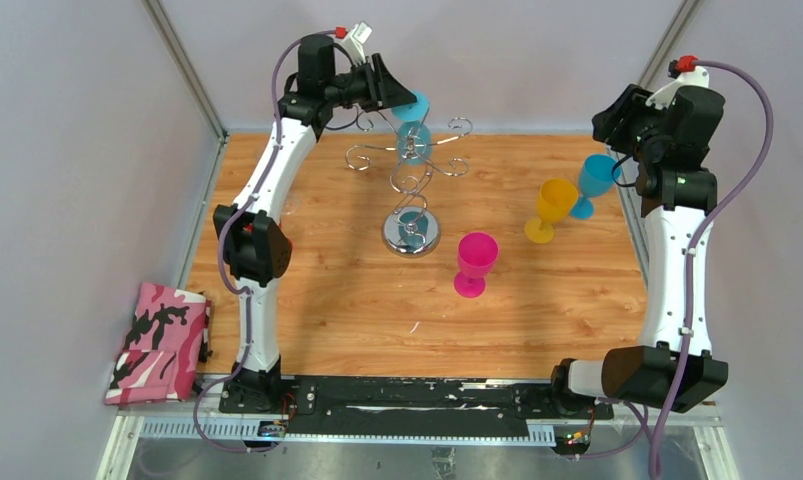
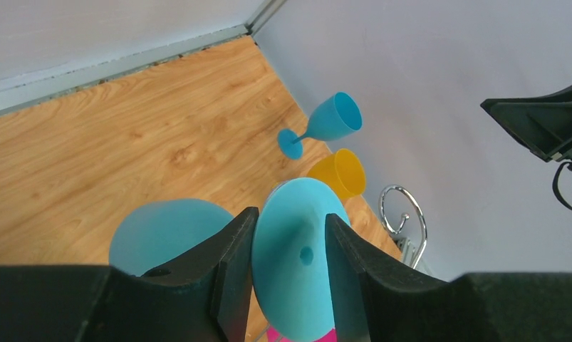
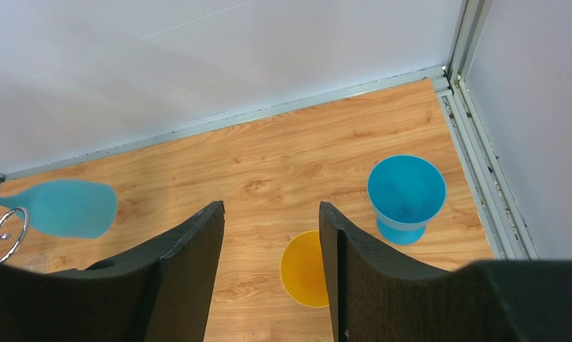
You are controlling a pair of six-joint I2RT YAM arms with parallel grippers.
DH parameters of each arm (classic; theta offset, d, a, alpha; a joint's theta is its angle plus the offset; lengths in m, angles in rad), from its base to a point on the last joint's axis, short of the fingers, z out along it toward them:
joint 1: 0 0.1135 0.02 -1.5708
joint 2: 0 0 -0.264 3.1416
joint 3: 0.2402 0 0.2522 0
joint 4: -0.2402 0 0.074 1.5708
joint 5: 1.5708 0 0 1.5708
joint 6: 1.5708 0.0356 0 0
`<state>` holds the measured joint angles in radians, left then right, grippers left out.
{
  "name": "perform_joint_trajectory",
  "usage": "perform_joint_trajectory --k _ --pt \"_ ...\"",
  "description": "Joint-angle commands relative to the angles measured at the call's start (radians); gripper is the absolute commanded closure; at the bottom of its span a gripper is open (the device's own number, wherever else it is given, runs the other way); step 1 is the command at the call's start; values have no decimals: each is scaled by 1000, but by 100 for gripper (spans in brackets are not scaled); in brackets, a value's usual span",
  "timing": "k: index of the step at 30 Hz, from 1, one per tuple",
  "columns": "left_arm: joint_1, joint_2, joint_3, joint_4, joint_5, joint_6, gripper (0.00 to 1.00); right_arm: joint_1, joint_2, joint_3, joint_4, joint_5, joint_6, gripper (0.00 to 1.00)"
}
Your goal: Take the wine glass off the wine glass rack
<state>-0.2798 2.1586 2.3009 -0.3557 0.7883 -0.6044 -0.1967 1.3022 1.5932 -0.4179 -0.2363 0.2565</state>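
Observation:
The teal wine glass (image 1: pixel 414 106) has its round foot (image 2: pixel 300 271) between the closing fingers of my left gripper (image 2: pixel 290 214), one finger on each side of the foot's edge. Its bowl (image 2: pixel 162 231) hangs lower, next to the top scrolls of the chrome wine glass rack (image 1: pixel 411 165). I cannot tell whether the glass still touches the rack. The rack's mirrored base (image 1: pixel 411 236) stands at the table's middle back. One scroll shows in the left wrist view (image 2: pixel 404 214), another in the right wrist view (image 3: pixel 8 224) beside the bowl (image 3: pixel 69 206). My right gripper (image 3: pixel 271 206) is open and empty, high at the back right.
A pink glass (image 1: pixel 475 262) stands upright right of the rack's base. A yellow glass (image 1: pixel 552 207) and a blue glass (image 1: pixel 594 182) stand at the back right under my right gripper. A pink camouflage cloth (image 1: pixel 162 342) lies off the table's left edge. Walls enclose the back and sides.

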Motion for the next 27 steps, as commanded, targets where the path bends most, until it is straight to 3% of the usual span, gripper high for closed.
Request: perform_joint_trajectory --k 1,9,11,14,15,20,27 --pt "1 6 -78 -128 62 -5 58 9 -30 -25 34 -11 21 44" --pt "20 -22 -82 -112 58 -25 69 8 -37 -50 68 -39 38 44" --pt "21 -19 -67 -110 62 -38 77 8 -36 -51 70 -47 39 44" --pt "25 1 -31 -100 80 -79 98 9 -35 -56 77 -59 41 44" --pt "27 3 -30 -83 85 -102 100 9 -36 -60 77 -60 42 44" --pt "28 -1 -50 59 132 -235 100 9 -32 -65 82 -68 42 44" --pt "33 35 30 68 137 -270 96 9 -34 -77 112 -106 43 44"
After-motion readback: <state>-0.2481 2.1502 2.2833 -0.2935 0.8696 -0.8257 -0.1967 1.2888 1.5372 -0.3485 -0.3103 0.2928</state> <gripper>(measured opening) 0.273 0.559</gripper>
